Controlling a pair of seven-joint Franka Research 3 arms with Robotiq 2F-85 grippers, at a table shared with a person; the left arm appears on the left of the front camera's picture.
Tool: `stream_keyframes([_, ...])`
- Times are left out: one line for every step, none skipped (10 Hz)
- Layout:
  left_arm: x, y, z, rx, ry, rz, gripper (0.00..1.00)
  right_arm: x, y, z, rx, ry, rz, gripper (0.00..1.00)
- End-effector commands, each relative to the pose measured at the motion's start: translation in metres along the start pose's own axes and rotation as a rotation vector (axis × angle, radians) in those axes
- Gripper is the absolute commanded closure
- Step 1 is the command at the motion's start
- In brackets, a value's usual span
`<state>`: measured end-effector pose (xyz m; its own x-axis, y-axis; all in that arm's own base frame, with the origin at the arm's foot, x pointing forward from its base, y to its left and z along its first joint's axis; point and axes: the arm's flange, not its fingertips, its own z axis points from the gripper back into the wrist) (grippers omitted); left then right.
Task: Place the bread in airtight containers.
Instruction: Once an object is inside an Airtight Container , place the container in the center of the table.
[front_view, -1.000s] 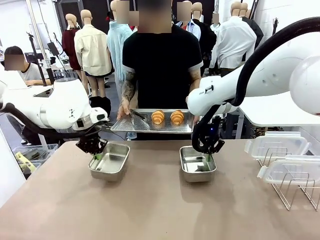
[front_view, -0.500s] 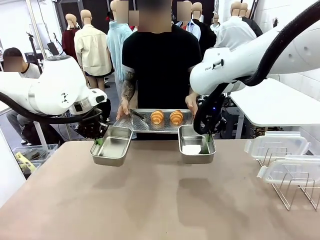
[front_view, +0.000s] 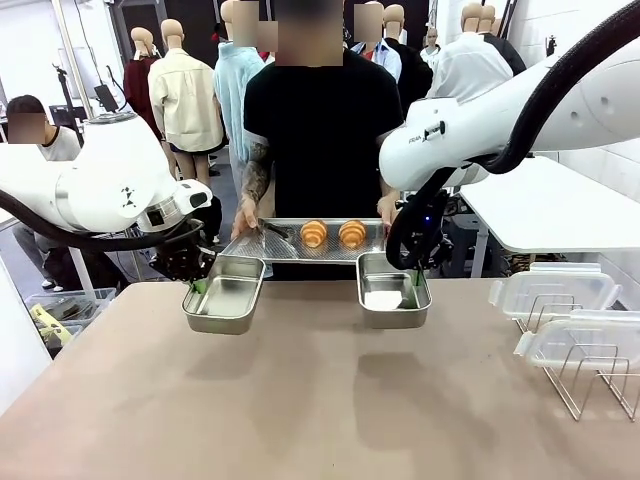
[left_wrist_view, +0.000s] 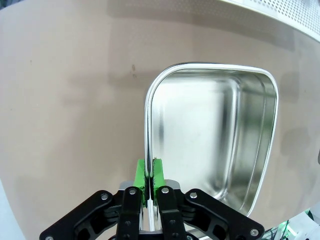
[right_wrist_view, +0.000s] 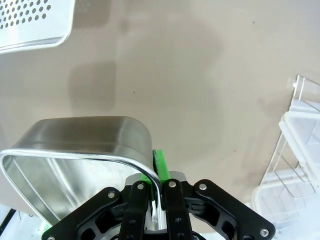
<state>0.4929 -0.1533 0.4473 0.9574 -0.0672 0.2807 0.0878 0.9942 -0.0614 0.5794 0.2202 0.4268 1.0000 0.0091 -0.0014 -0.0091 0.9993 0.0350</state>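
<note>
A: What takes up most of the scene?
B: The tan surface (front_view: 300, 400). A person (front_view: 320, 130) at its far side holds a perforated steel tray (front_view: 290, 252).
A: And the tins?
B: Both are held up off the surface, just in front of the tray: the left tin (front_view: 225, 295) and the right tin (front_view: 393, 290).
A: The bread?
B: The croissants (front_view: 315, 233) (front_view: 351, 233) sit side by side on the tray.
A: The grips?
B: The left hand (front_view: 197, 285) is pinched tight on the left tin's rim. The right hand (front_view: 415, 278) clamps the right tin's rim.
</note>
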Motion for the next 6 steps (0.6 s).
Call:
stream_keyframes([0.0033, 0.0008, 0.0036, 0.015, -0.009, -0.011, 1.0, -0.0036, -0.0008, 0.0031, -0.002, -0.009, -0.001, 1.0])
stream_keyframes([0.0033, 0.0008, 0.0036, 0.015, -0.009, -0.011, 1.0, -0.0036, -0.0008, 0.0031, -0.002, -0.009, -0.001, 1.0])
stream_keyframes([0.0033, 0.0008, 0.0036, 0.015, -0.009, -0.011, 1.0, -0.0036, -0.0008, 0.0031, -0.002, -0.009, -0.001, 1.0])
stream_keyframes([0.0033, 0.0008, 0.0036, 0.015, -0.009, -0.011, 1.0, -0.0036, -0.0008, 0.0031, -0.002, -0.009, -0.001, 1.0])
stream_keyframes([0.0033, 0.0008, 0.0036, 0.015, -0.009, -0.011, 1.0, -0.0036, -0.0008, 0.0031, -0.002, -0.009, -0.001, 1.0])
stream_keyframes([0.0033, 0.0008, 0.0036, 0.015, -0.009, -0.011, 1.0, -0.0036, -0.0008, 0.0031, -0.002, -0.009, -0.001, 1.0])
